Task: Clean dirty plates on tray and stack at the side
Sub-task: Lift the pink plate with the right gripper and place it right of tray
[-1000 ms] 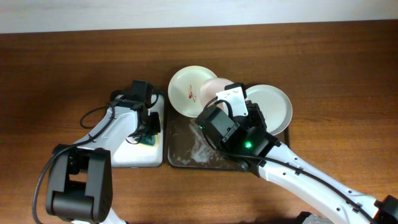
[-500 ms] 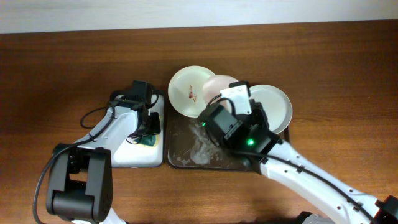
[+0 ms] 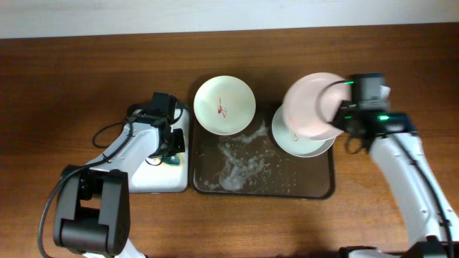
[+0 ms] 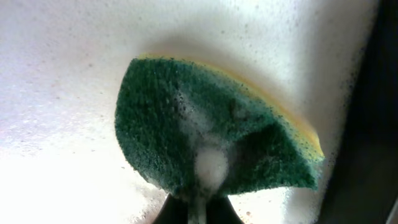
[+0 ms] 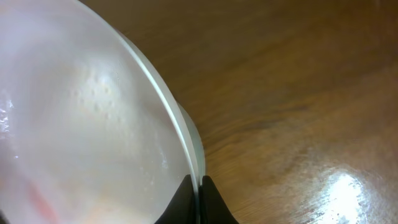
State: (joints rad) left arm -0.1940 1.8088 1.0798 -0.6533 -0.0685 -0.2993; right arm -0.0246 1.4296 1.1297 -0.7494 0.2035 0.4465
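We are pinching the green sponge (image 4: pixel 211 124) in our left gripper (image 4: pixel 194 210) over the white tray (image 3: pixel 154 179). A stained plate (image 3: pixel 224 104) is overhanging the dark tray's (image 3: pixel 315 192) 11 o'clock rim. At 1 o'clock our right gripper (image 5: pixel 199 196) is clamping a pale plate's (image 3: pixel 310 107) edge above a white plate (image 3: pixel 301 145), with bare tabletop (image 3: pixel 409 72) lying open at 3 o'clock.

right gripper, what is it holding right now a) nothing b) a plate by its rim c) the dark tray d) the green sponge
B: the right gripper pinches the rim of the pale plate, and the overhead view shows that plate held over a white plate.
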